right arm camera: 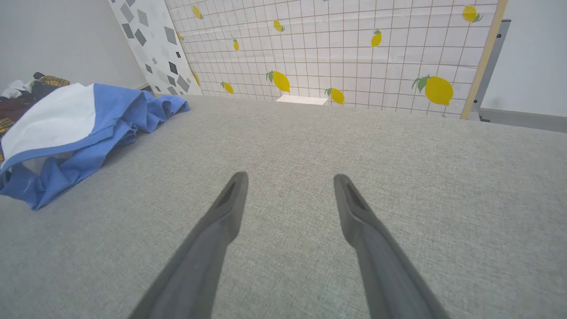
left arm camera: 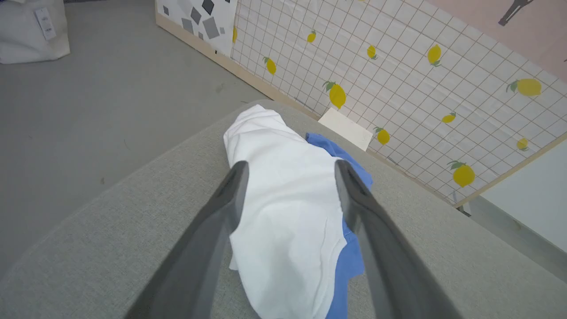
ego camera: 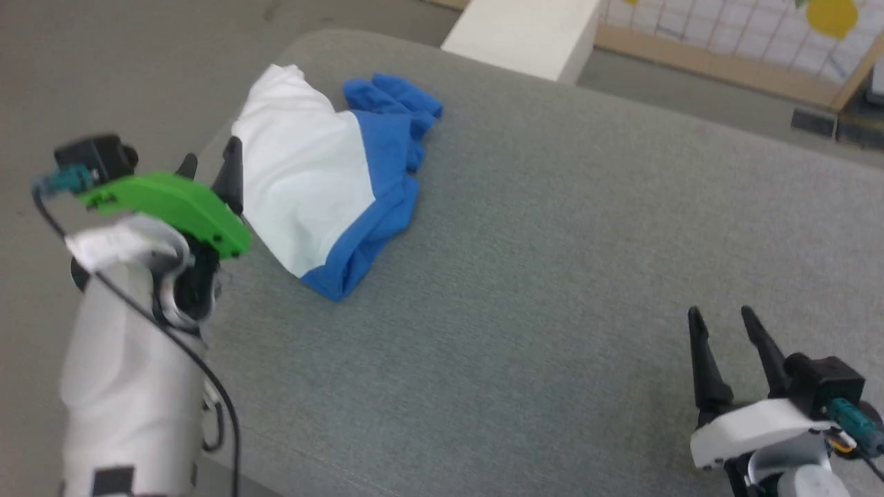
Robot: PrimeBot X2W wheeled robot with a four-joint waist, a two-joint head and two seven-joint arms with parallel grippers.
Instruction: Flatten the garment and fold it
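While garment [ego camera: 311,186] lies bunched near left edge of grey surface [ego camera: 552,290], left gripper [ego camera: 211,153] hovers beside it, right gripper [ego camera: 722,314] well apart, fingers of both spread. Likely risk: pinch grabs several layers, drags heap off edge.

No writing, brand, number or sign can be read. A small pale tag [left arm camera: 45,23] is seen on the white bag [left arm camera: 26,44] at the upper left of the left wrist view, but its dark marks are too small to be made out.
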